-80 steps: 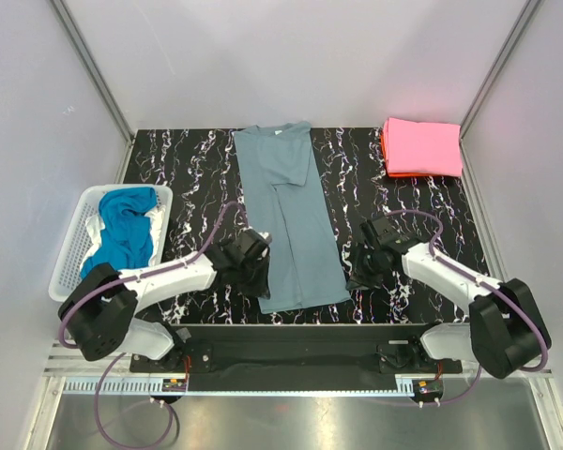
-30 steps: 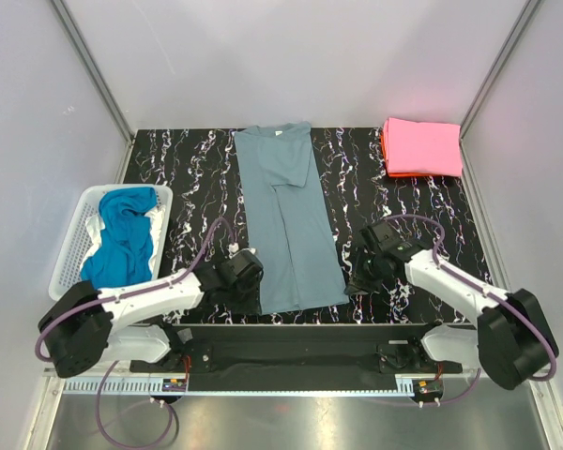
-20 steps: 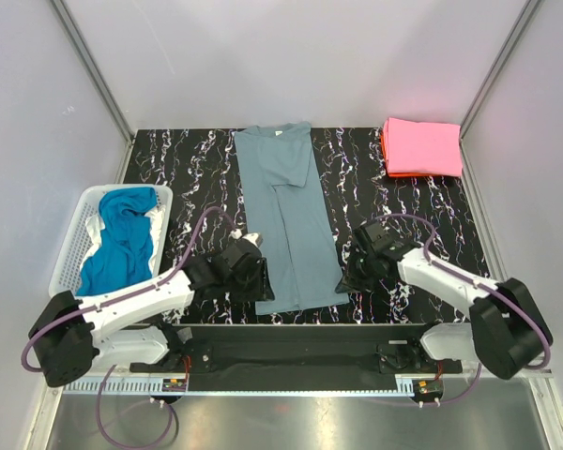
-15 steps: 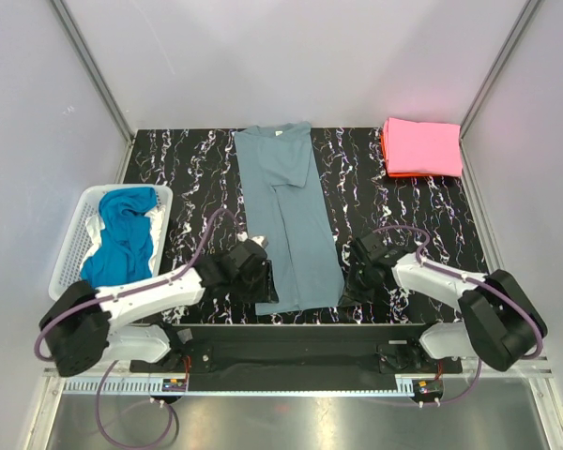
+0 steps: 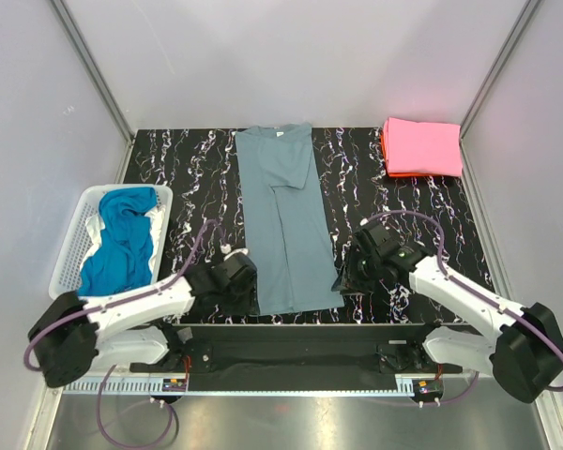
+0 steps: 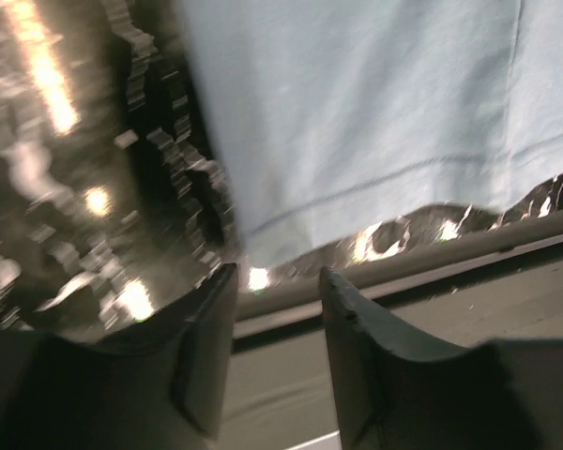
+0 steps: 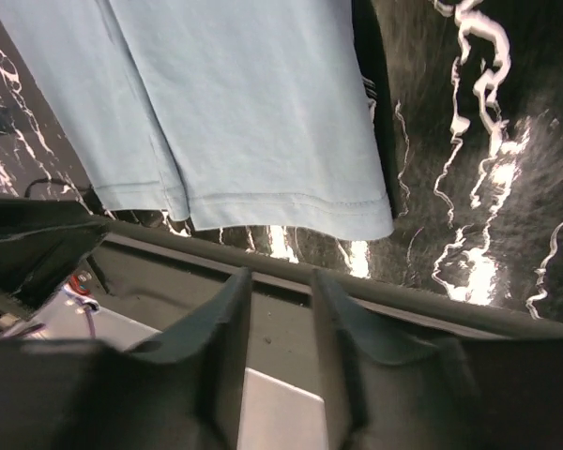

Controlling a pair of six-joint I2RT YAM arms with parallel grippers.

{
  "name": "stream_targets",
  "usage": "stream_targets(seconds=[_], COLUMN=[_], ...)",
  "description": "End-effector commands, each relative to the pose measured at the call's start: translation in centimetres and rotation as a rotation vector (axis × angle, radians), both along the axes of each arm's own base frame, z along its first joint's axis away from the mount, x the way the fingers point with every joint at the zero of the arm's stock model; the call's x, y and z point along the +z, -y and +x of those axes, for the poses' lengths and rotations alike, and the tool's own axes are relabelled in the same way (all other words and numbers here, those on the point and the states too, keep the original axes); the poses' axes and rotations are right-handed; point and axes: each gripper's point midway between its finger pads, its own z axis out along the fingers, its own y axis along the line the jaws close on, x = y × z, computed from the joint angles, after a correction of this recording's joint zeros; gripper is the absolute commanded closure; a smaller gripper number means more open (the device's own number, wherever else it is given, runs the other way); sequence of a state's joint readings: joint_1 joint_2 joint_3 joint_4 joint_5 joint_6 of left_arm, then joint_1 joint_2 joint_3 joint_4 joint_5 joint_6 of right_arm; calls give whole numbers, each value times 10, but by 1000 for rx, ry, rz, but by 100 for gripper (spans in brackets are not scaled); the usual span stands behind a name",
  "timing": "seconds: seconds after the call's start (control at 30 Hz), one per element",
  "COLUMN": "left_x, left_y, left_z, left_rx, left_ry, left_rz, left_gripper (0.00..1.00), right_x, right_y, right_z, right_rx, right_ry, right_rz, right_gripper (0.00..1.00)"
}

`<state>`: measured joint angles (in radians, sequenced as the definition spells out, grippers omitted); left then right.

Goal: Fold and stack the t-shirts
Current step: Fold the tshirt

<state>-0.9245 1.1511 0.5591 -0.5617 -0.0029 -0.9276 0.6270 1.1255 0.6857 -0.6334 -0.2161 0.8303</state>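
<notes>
Visibly, left pincer [image 6: 277,281] and right pincer [image 7: 280,277] gape empty.

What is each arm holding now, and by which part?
Nothing is held. The left fingers and the right fingers stand apart and empty, near the hem of the grey-blue t-shirt.

Black marbled table [image 5: 188,169] bears a grey-blue t-shirt [image 5: 286,225] (laid lengthwise), a pink-topped stack [image 5: 422,147] and a white basket [image 5: 72,246].

- I see a black, white-veined table [image 5: 188,169] filling the floor of the cell.
- A white mesh basket [image 5: 68,258] sits at the table's left edge.
- Pale walls [image 5: 291,56] rise behind and beside the table.
- A black rail [image 5: 300,349] runs along the table's near edge.
</notes>
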Motion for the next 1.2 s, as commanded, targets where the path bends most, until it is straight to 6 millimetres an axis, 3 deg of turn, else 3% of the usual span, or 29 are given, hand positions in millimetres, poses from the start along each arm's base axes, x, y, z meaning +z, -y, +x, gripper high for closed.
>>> stream_targets(seconds=[0.0,0.1,0.23,0.4,0.5,0.63,0.8,0.9,1.17], left_x=[19,28,42,15,1,-10,-20,-23,-27], left_y=[-27,-29,-5,-24,-27,-15,-24,-27,-28], left_z=[9,13,12,7,2,1,-1,-1,3], left_rx=[54,45,-7,58,82,91,120,128,132], left_ry=[83,86,87,39,13,-3,-12,-11,-5], left_rz=[66,-10,-166,-59,-58,-121,-84,-67,-48], left_gripper=[47,44,40,34,33,33,36,36,50], right_x=[8,-1,-27,-45,-51,-64,-78,-80,-75], right_y=[8,2,4,12,10,10,9,7,7], right_z=[5,7,3,-1,-2,-5,-6,-6,-12], right_rx=[31,81,92,96,110,125,134,140,125], right_ry=[37,22,-40,-69,-79,-104,-125,-125,-123], right_rz=[-77,-78,-115,-161,-157,-166,-174,-159,-129], right_gripper=[59,54,53,49,48,48,48,49,67])
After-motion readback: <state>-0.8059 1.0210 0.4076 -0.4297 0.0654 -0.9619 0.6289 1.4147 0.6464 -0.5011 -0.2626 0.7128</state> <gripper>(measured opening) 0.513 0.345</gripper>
